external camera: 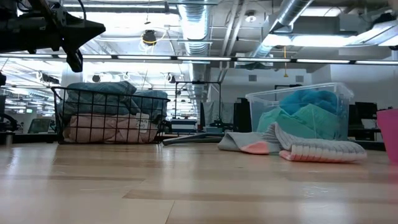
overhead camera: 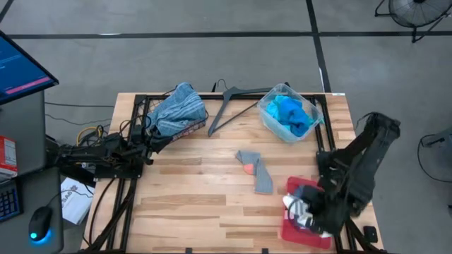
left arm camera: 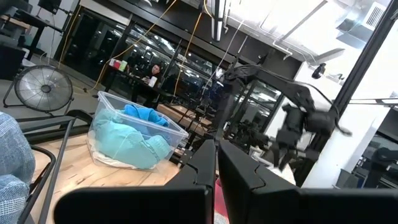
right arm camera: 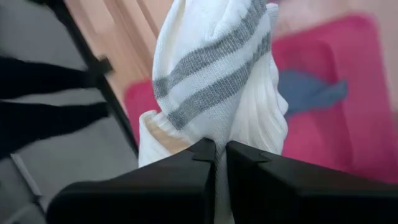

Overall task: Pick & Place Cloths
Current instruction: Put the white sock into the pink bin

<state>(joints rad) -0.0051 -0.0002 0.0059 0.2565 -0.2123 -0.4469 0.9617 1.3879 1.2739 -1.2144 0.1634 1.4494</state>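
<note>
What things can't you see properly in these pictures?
- What lies under the blue-white striped cloth in the wire basket: high view, the cloth covers it.
- Lower cloths in the clear bin: high view, the turquoise cloth hides them.
- Much of the red tray: high view, the right gripper with its white sock is over it.
- The blue thing on the tray: right wrist view, partly behind the sock.

No text can be read anywhere — the monitor [overhead camera: 18,67] at the table's left shows only blurred lines, and the red box [overhead camera: 7,156] below it bears illegible print.
</note>
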